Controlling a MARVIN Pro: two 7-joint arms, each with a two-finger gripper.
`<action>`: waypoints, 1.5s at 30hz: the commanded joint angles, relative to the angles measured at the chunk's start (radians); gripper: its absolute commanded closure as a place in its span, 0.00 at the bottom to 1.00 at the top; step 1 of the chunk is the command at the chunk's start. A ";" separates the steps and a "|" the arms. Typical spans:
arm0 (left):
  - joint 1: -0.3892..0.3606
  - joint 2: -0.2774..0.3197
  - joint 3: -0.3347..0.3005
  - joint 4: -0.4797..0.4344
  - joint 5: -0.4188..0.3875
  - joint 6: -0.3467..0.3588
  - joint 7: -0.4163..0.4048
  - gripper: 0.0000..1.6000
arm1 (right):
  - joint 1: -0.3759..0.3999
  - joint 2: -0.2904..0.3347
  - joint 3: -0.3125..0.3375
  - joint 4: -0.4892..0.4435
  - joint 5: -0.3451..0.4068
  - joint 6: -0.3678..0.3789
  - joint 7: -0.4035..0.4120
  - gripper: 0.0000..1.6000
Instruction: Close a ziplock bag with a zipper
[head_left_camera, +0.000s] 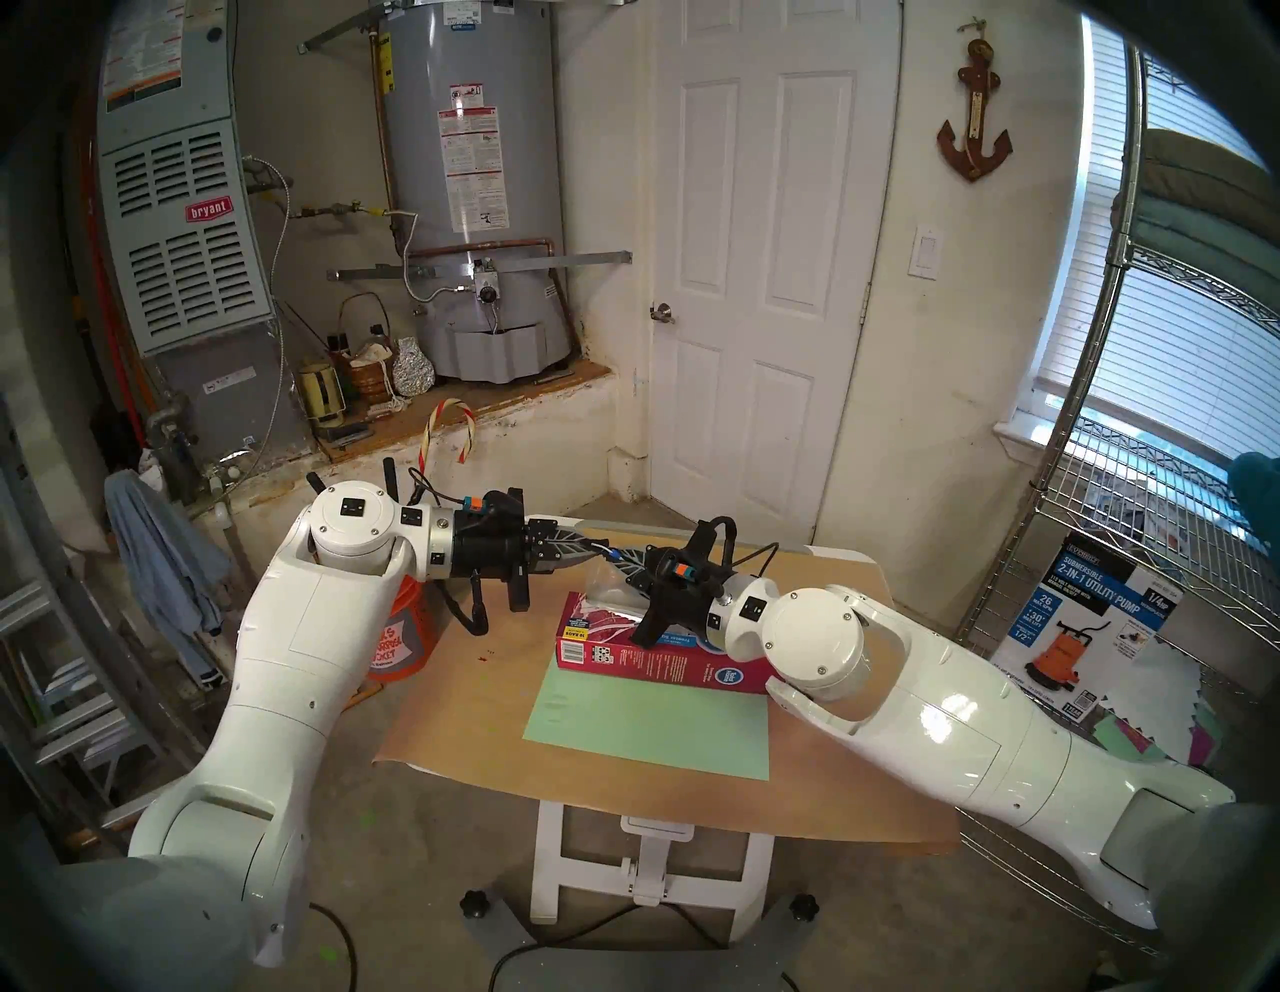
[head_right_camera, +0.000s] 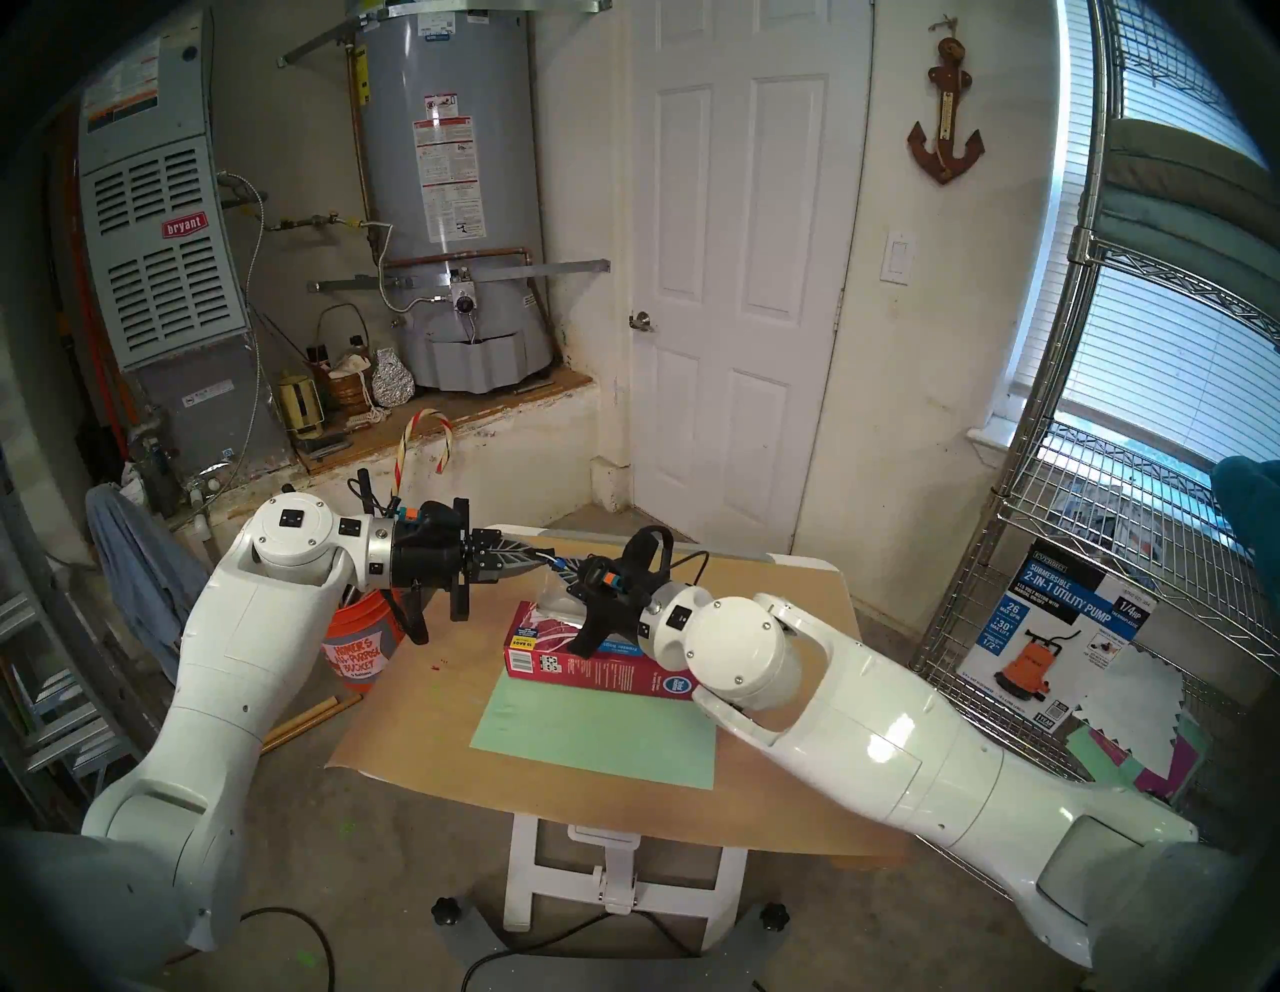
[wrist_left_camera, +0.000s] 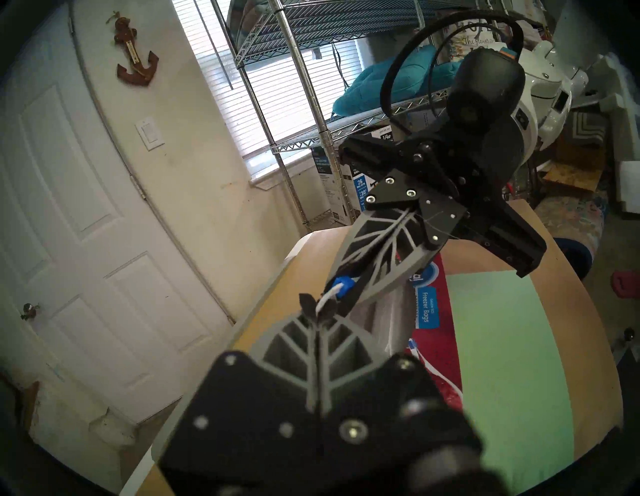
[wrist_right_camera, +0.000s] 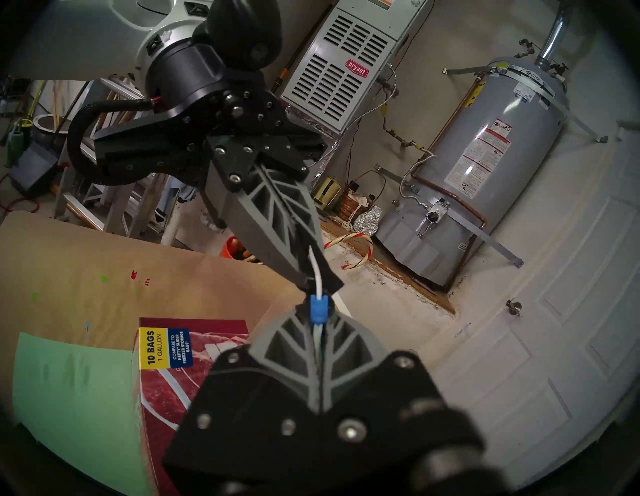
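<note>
Both grippers meet tip to tip above the far side of the table (head_left_camera: 485, 706), over the red box (head_left_camera: 644, 658). The right gripper (wrist_right_camera: 313, 320) is clenched on the white zip strip just behind the blue zipper (wrist_right_camera: 318, 309), which sits at its fingertips. The left gripper (wrist_left_camera: 317, 308) is clamped on the same strip just beyond the slider. The ziplock bag (wrist_left_camera: 388, 322) hangs below them, draping onto the box.
</note>
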 joint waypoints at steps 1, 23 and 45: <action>-0.006 -0.019 -0.007 -0.015 -0.013 -0.008 0.012 1.00 | 0.012 -0.007 0.005 -0.023 0.000 -0.017 0.003 1.00; 0.035 -0.017 -0.048 -0.046 -0.040 -0.037 -0.004 1.00 | 0.015 0.034 0.021 0.012 -0.020 -0.067 0.037 1.00; 0.042 -0.022 -0.071 -0.046 -0.044 -0.041 -0.013 1.00 | -0.012 0.097 0.027 -0.002 -0.031 -0.110 0.049 1.00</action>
